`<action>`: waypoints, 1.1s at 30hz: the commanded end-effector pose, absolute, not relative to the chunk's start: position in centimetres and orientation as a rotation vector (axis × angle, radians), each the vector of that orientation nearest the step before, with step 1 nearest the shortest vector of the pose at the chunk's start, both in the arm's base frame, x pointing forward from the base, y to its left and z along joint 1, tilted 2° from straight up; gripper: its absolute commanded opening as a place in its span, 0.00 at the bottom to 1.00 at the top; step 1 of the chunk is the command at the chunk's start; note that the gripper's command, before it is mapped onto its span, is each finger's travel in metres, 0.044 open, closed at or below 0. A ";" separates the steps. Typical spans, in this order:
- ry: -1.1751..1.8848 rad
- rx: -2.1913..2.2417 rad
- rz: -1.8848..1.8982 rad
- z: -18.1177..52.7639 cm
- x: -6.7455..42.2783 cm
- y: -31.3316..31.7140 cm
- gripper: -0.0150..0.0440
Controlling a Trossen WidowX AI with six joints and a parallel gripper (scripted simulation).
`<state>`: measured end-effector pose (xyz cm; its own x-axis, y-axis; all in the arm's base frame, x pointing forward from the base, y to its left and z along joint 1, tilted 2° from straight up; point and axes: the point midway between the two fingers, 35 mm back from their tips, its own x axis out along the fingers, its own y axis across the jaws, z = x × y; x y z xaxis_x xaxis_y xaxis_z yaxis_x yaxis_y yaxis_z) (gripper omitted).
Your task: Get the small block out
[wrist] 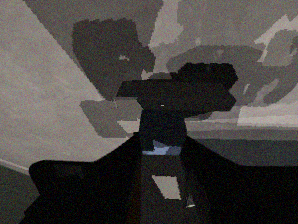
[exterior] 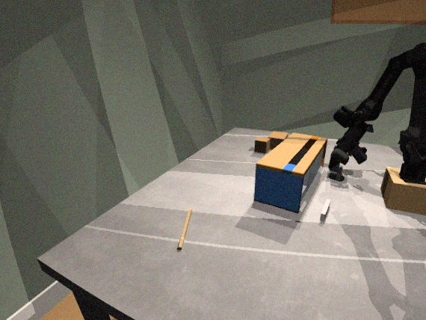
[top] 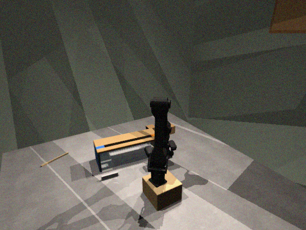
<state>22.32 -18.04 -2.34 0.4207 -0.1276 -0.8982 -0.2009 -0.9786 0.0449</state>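
The box (top: 121, 137) (exterior: 274, 155) stands upright, with a wooden top, a dark slot, a blue end and a clear front. Its far end has an orange mark. My gripper (exterior: 336, 167) (wrist: 159, 135) is low over the table, just outside the clear front near the orange-marked end. It is shut on the small blue block (wrist: 162, 131), which looks dark in shadow between the fingertips, at or close to table height. In the top view the arm hides the gripper and block. In the exterior view the block is hard to make out.
A dark shadow (wrist: 175, 95) lies just beyond the block. A short white bar (top: 109, 176) (exterior: 325, 210) lies before the box's blue end. A thin wooden stick (top: 55, 159) (exterior: 184, 229) lies farther off. Brown blocks (exterior: 262, 145) stand behind the box. The wooden arm base (top: 169, 197) stands in front.
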 end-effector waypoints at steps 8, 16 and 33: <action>0.312 -2.578 1.620 2.3 22.3 -17.9 0.25; 0.366 -2.556 1.603 3.7 22.3 -17.6 0.25; 0.711 -2.427 1.414 10.9 21.4 -15.3 0.25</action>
